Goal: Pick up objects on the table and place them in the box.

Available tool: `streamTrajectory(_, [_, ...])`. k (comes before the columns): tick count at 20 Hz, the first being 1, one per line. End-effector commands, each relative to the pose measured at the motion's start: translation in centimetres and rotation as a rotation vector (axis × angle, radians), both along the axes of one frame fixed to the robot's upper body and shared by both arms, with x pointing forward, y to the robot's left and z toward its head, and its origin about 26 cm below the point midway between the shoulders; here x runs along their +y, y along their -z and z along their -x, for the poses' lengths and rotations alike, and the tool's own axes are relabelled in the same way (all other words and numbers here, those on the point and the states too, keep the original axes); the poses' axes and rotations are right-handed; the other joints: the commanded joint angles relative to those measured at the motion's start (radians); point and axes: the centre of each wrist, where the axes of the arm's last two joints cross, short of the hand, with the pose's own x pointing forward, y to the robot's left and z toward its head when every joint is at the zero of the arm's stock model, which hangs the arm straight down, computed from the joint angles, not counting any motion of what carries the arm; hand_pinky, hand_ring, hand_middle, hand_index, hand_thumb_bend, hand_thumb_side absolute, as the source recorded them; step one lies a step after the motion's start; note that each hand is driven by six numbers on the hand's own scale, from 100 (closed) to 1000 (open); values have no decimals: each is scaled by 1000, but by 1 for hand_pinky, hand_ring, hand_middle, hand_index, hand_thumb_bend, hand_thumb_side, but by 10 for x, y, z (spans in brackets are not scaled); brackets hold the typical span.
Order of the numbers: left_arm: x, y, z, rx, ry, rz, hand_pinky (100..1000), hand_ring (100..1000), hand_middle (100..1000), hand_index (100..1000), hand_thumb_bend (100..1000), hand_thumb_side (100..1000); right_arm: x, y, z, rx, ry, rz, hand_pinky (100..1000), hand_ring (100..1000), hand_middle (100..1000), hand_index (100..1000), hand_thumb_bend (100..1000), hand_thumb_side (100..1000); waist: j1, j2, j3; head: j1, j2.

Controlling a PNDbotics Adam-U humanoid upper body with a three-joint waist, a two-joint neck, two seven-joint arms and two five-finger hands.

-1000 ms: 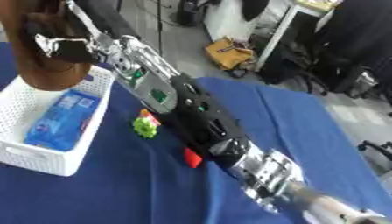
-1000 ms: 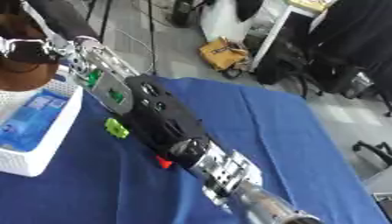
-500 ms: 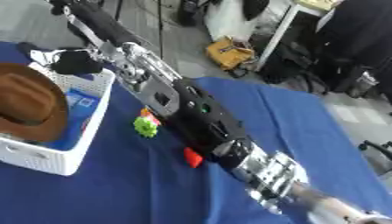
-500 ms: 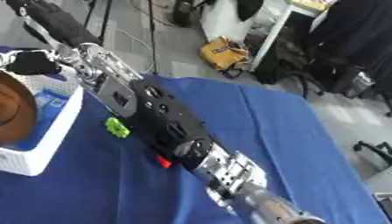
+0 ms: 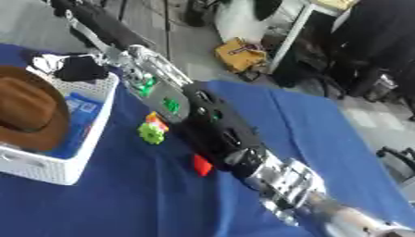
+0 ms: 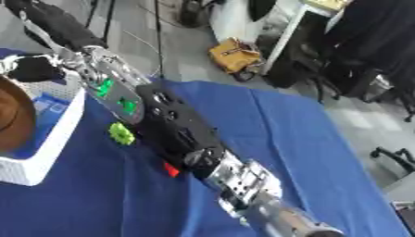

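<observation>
Right hand (image 5: 77, 68) nearly still, fingers apparently relaxed and empty, above far rim of white perforated plastic box (image 5: 85, 139); brown felt hat (image 5: 31, 113), carried a second ago, now inside. Green toy (image 5: 151, 133), small red block (image 5: 202, 165) remain on blue desk (image 5: 122, 203).

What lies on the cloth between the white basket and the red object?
A green gear-shaped toy, with a small red-yellow piece beside it, sits between the white basket and red object; left eye view.

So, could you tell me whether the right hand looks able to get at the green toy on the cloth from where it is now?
Probably yes. The right hand hangs over the box's far corner, and the green toy lies on open blue cloth just outside the box wall. Only the arm's own forearm lies close alongside it, so it would need to draw back.
</observation>
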Motion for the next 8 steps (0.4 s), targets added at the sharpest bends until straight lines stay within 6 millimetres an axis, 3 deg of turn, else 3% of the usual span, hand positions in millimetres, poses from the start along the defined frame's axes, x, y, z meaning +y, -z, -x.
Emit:
streamTrajectory(1, [4, -5, 4, -31, -8, -3, 1000, 831, 767, 757, 100, 994, -9, -15, 8, -41, 34, 17, 864, 846, 958, 998, 444, 491, 15, -30, -2, -7, 4])
streamTrajectory(8, [4, -5, 4, -34, -11, 2, 1000, 832, 768, 757, 100, 992, -9, -14, 8, -34, 46, 14, 855, 844, 954, 989, 413, 484, 19, -30, -6, -19, 8])
